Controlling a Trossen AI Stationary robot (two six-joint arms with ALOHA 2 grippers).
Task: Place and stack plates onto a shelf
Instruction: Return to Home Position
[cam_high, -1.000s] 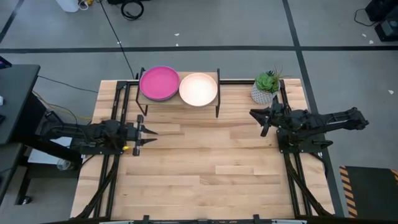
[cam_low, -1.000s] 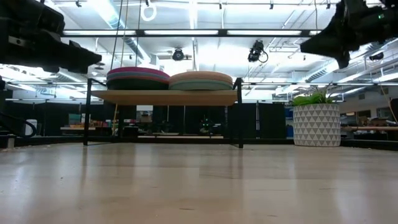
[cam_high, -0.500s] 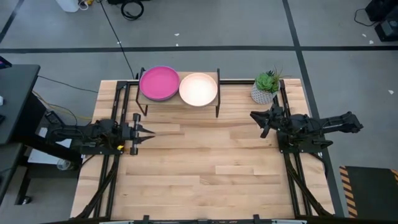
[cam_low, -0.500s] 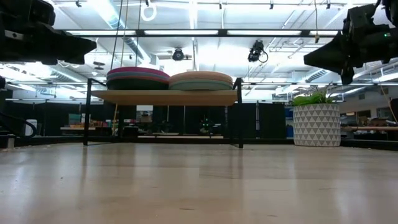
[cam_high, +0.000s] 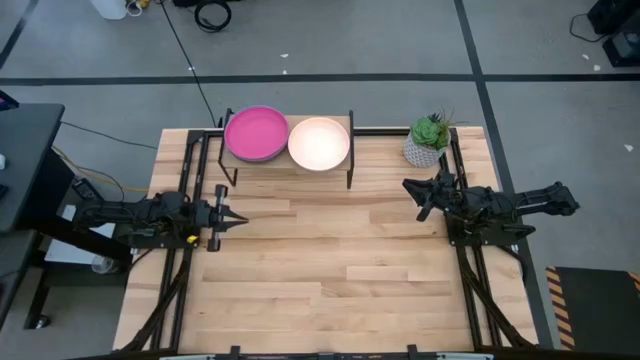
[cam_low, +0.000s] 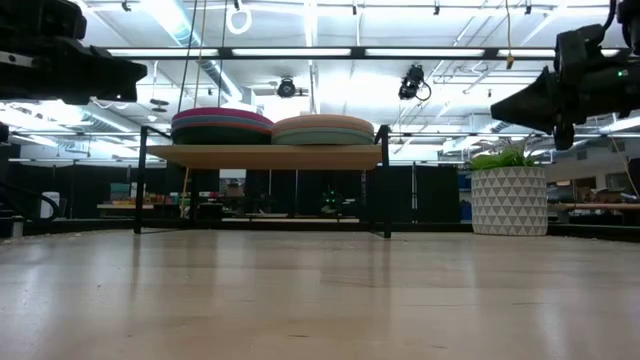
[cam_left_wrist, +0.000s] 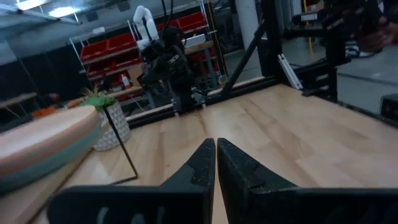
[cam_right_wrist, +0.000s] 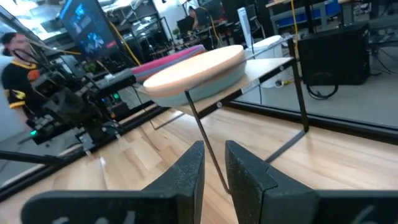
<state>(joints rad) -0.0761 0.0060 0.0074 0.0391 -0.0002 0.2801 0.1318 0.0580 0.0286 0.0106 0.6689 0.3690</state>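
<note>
The shelf (cam_low: 265, 156) stands at the table's far edge on thin black legs. Two stacks of plates rest on its top board. The left stack has a magenta plate (cam_high: 256, 132) on top, and the right stack a cream plate (cam_high: 319, 143). Both stacks show edge-on in the low view (cam_low: 222, 125) (cam_low: 323, 129). My left gripper (cam_high: 243, 215) is shut and empty at the table's left side, pointing right. My right gripper (cam_high: 406, 186) is at the right side, pointing left, with a narrow gap between its fingers (cam_right_wrist: 214, 155) and nothing in it.
A potted plant (cam_high: 428, 140) in a white patterned pot stands at the far right, close to my right gripper. The slatted tabletop (cam_high: 330, 260) lies bare in front of the shelf. A person (cam_right_wrist: 15, 56) shows beyond the table in the right wrist view.
My left gripper has stayed near the table's left edge and shut its fingers. My right gripper has come down and its arm's outer end has moved a little in toward the table. The plates and shelf have stayed still.
</note>
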